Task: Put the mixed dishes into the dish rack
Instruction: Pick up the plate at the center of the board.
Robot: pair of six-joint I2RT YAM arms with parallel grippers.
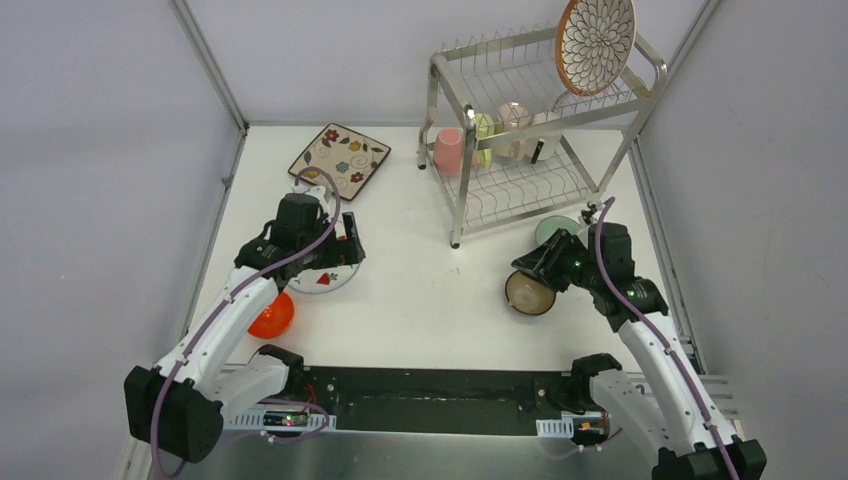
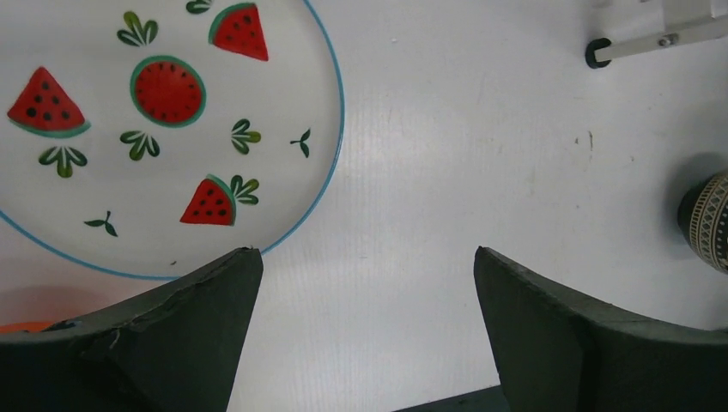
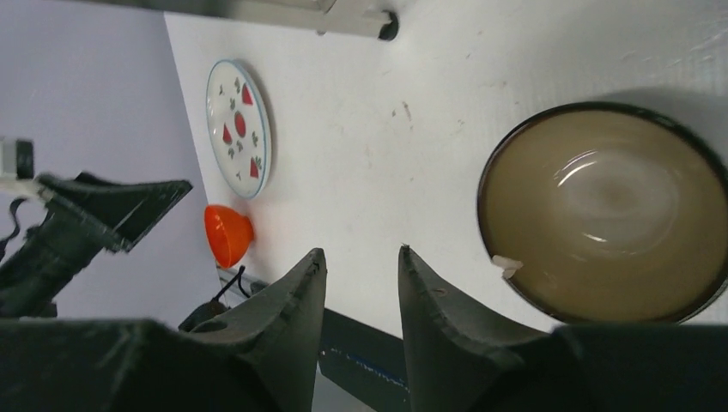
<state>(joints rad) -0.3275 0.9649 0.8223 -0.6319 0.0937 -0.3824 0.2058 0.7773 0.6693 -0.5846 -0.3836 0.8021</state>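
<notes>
Holding only a plate point(image 1: 596, 42) and cups point(image 1: 450, 150), the dish rack point(image 1: 520, 195) lacks other dishes point(image 1: 340, 158); left pincer point(image 2: 365, 253) gapes, right pincer point(image 3: 360, 251) barely parts, both empty.

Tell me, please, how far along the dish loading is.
Done: the round brown-rimmed petal-pattern plate stands atop the silver wire dish rack; a pink cup and pale cups sit lower down. In hand: nothing; the open left gripper hovers by the white watermelon plate, the open right gripper by the brown bowl. Left: those two, the orange bowl, the mint bowl and the square cream floral plate.
</notes>
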